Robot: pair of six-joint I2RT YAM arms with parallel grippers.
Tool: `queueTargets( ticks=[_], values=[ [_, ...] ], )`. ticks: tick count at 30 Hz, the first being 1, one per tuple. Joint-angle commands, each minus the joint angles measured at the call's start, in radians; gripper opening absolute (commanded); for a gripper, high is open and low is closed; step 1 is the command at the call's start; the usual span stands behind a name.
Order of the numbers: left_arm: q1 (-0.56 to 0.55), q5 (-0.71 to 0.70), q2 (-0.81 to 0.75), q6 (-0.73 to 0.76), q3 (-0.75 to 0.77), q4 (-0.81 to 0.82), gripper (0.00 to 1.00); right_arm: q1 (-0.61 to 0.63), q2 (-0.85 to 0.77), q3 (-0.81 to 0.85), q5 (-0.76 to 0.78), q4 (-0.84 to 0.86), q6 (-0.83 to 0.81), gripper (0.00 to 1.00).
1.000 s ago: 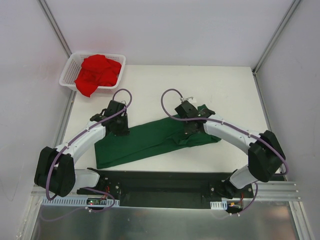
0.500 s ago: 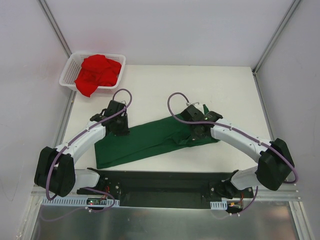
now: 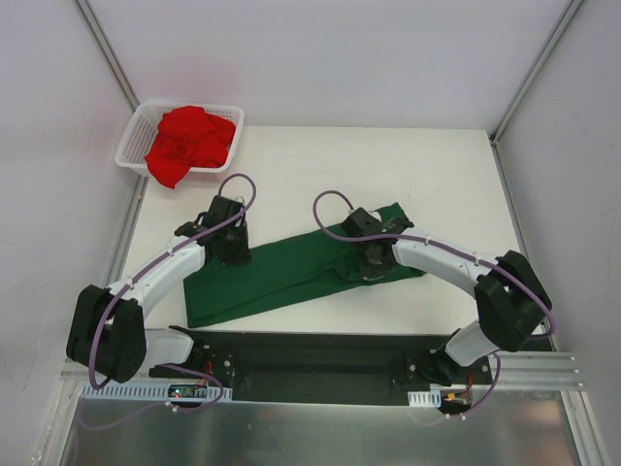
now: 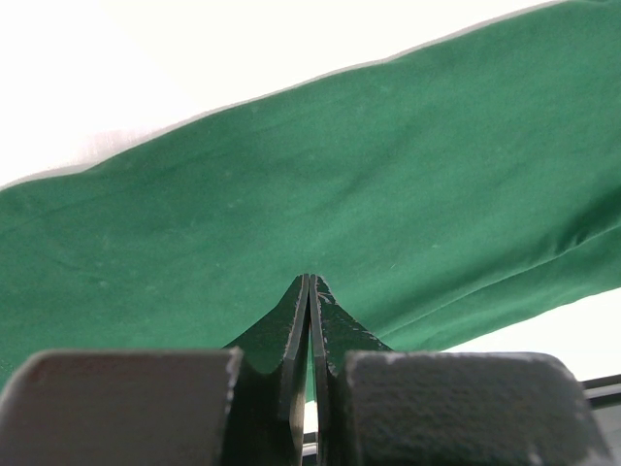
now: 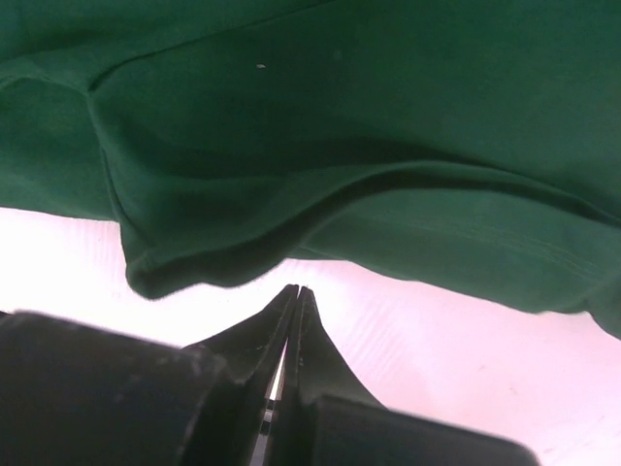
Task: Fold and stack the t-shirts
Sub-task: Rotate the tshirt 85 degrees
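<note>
The dark green t-shirt (image 3: 291, 272) lies on the white table as a long folded band, running from lower left to upper right. My left gripper (image 3: 233, 256) is over its left part. In the left wrist view it (image 4: 310, 280) is shut, tips above the green cloth (image 4: 340, 184), with nothing between them. My right gripper (image 3: 373, 270) is at the band's right part. In the right wrist view it (image 5: 296, 289) is shut and empty over bare table, just off a folded edge of the shirt (image 5: 340, 107). The red t-shirt (image 3: 189, 139) sits crumpled in a basket.
The white mesh basket (image 3: 124, 148) stands at the table's far left corner, the red cloth spilling over its near rim. Bare white table (image 3: 388, 165) lies behind the green shirt. The black base plate (image 3: 310, 354) runs along the near edge. Walls close in on both sides.
My right arm swung out to the right and came back, with its gripper shifting a little along the shirt's right part. The left arm and both shirts have stayed where they were.
</note>
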Motion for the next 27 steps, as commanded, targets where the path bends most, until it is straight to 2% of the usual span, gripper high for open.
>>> queueTargets(
  ticks=[1, 15, 27],
  values=[
    [0.01, 0.001, -0.035, 0.002, -0.007, -0.013, 0.0, 0.013, 0.045, 0.032, -0.066, 0.029, -0.012, 0.01],
    [0.009, -0.002, -0.04, 0.005, -0.006, -0.012, 0.0, 0.051, 0.178, 0.144, -0.189, 0.087, -0.032, 0.01],
    [0.009, -0.003, -0.04, 0.01, -0.004, -0.015, 0.0, 0.055, 0.224, 0.106, -0.313, 0.158, -0.023, 0.01]
  ],
)
